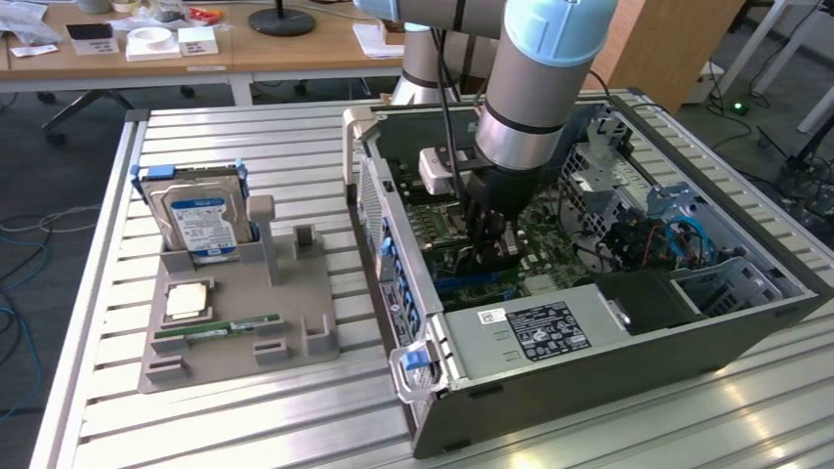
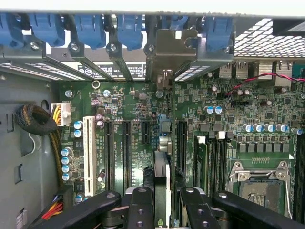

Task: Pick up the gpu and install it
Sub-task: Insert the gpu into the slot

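Exterior view: the black two-finger gripper (image 1: 489,256) is deep inside the open dark-grey computer case (image 1: 729,313), just above the green motherboard (image 1: 554,278). Wrist view: the jaws are partly closed, pinching the thin dark gpu card (image 2: 162,174), which stands edge-on over the black expansion slots (image 2: 126,152), its silver bracket against the case's rear wall.
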